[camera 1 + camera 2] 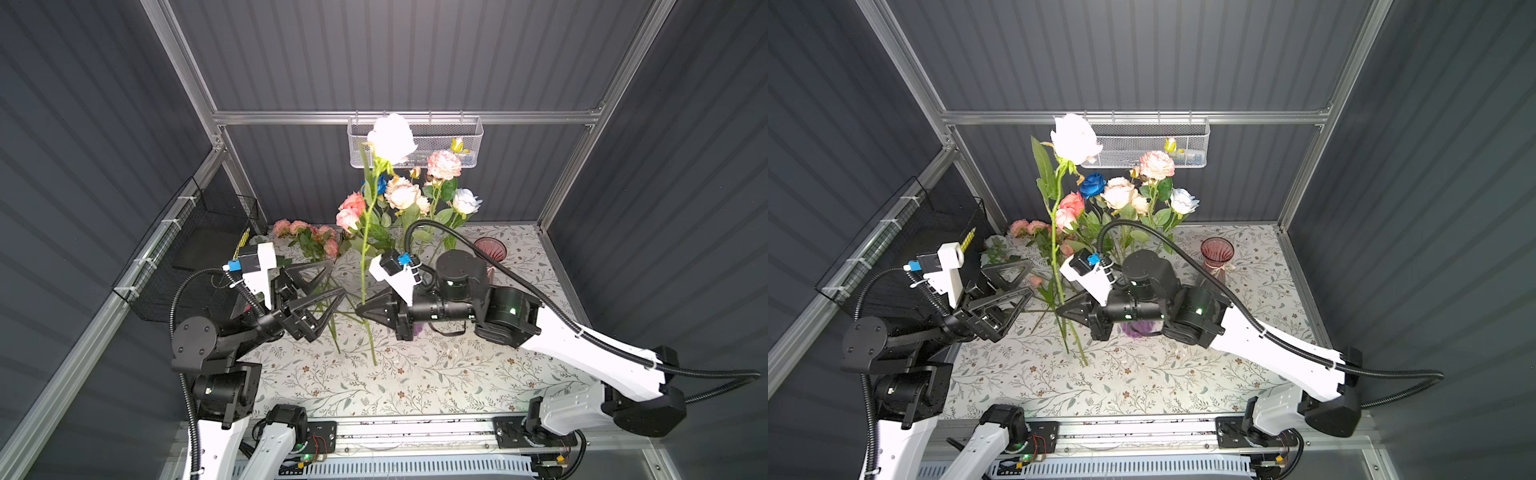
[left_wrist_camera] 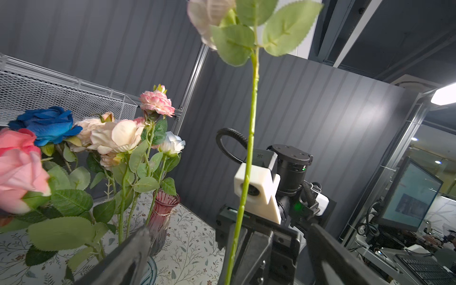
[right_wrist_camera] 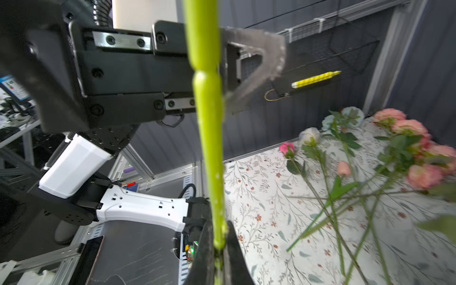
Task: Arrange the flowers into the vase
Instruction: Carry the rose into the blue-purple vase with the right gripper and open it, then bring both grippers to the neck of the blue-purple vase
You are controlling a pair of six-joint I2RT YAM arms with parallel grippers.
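Two hands flank the white rose [image 1: 364, 266]: right hand [image 1: 361, 311] clenched low on its stem, holding it upright above the tabletop [image 1: 415, 386]; left hand [image 1: 338, 277] released beside it. Probably light, wiry; grip stem, not soft bloom. Farther back, loose flowers [image 1: 313, 241] lie.

Floral-print table cover [image 1: 415, 382], pale with leafy sprigs. Silver mesh basket [image 1: 440, 141] hangs on the back rail at 12 o'clock, with a small rosebud in front of it. Black wire basket [image 1: 195, 249] is on the side wall at 9–10 o'clock and holds a yellow striped stick [image 1: 968, 239]. The left wrist view shows a lit monitor [image 2: 409, 195] outside the enclosure, keyboard [image 2: 424, 270] near it.
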